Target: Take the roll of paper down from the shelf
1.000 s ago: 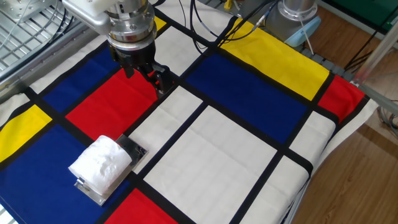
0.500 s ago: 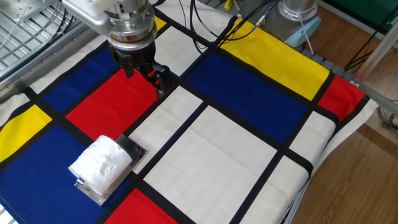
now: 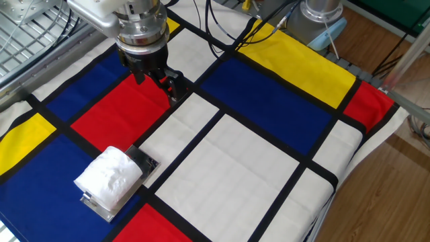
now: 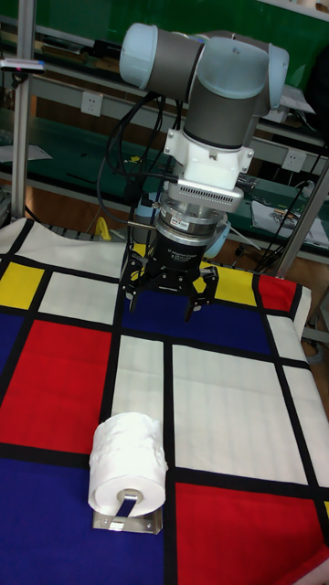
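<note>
White roll of paper point(image 3: 109, 176) point(image 4: 128, 462) lies on its side on the silver metal shelf point(image 3: 145, 161) point(image 4: 128, 523), near the tabletop edge closest to the tall fixed view. We see its hollow core facing that edge. The gripper point(image 3: 160, 84) point(image 4: 164, 297) points down over the colour-block cloth point(image 3: 255, 161) point(image 4: 228, 402) toward the opposite edge, well apart from the roll, jaws spread and released.
</note>
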Controlling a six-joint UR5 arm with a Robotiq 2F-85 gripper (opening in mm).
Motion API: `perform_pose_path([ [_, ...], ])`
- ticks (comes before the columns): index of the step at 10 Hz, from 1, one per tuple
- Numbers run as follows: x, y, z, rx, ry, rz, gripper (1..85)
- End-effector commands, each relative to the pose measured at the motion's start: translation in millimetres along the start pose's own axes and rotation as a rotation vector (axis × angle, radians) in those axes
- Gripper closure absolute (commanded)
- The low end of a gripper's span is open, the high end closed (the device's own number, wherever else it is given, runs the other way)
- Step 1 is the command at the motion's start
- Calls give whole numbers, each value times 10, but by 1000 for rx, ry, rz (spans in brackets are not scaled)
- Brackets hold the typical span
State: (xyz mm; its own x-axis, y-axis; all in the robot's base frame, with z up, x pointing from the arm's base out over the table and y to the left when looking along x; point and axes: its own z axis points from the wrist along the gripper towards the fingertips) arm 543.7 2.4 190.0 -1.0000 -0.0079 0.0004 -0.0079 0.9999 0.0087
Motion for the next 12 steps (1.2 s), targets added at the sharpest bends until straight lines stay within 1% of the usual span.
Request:
perform_pose_path([
  [1,-516,218,-59,-78,-199,27,573],
  [2,-522,218,-43,-68,-199,26,573],
  [4,-517,214,-38,-63,-201,34,573],
  [6,-512,151,-34,-39,-199,38,573],
  [8,-626,161,-60,-46,-244,56,573],
  [9,-645,176,-66,-54,-251,75,573],
  [10,-629,80,-59,-17,-246,76,573],
  [12,-595,41,-51,-3,-233,90,573],
])
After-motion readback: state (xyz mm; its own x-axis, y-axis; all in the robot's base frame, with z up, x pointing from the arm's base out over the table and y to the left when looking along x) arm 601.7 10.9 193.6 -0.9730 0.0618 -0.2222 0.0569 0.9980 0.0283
